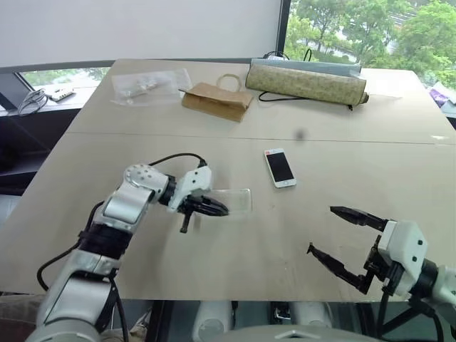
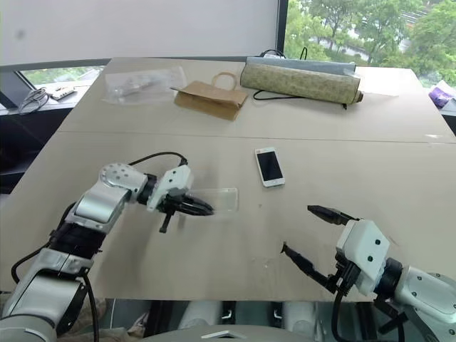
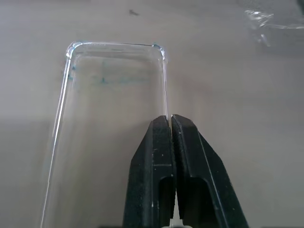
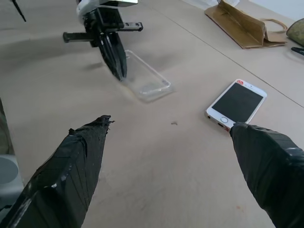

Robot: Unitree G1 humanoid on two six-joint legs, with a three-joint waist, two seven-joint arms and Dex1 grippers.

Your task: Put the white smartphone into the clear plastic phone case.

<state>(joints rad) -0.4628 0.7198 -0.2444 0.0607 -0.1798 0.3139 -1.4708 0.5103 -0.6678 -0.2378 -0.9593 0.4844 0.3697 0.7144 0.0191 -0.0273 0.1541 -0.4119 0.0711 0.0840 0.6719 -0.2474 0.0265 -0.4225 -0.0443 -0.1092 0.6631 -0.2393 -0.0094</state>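
Two grippers to look at. On the left, the left gripper, squeezed tight, by the look of it on one thin long side wall of the clear plastic phone case. Case either low over the table or lying on it; hard to say which. On the right, the right gripper, wide open and holding nothing, up above the near edge of the table. Between the two and a bit farther back, the white smartphone, flat on the table, black screen up, well apart from the case and from both grippers.

Could go wrong from here:
- So little plastic in the pinch, so easy to drop the case or let it swing round.
- Thin and bendy by the look of it, so easy to twist out of shape.
- Easy as well to set it down with the open side facing the table, with no way in for the phone.
- Flat phone on a flat table: hard to get a finger under, likely to slide away at a push.

Hard to make out:
- The bit of wall between the fingers, hidden behind them.
- Near end of the case, cut off in the left wrist view.
- See-through, so nearly lost against the table from above.
- Which side of the case faces up: cannot tell for sure.

At the far end of the table, a brown paper bag, a crinkly clear bag and a long roll, all well away.
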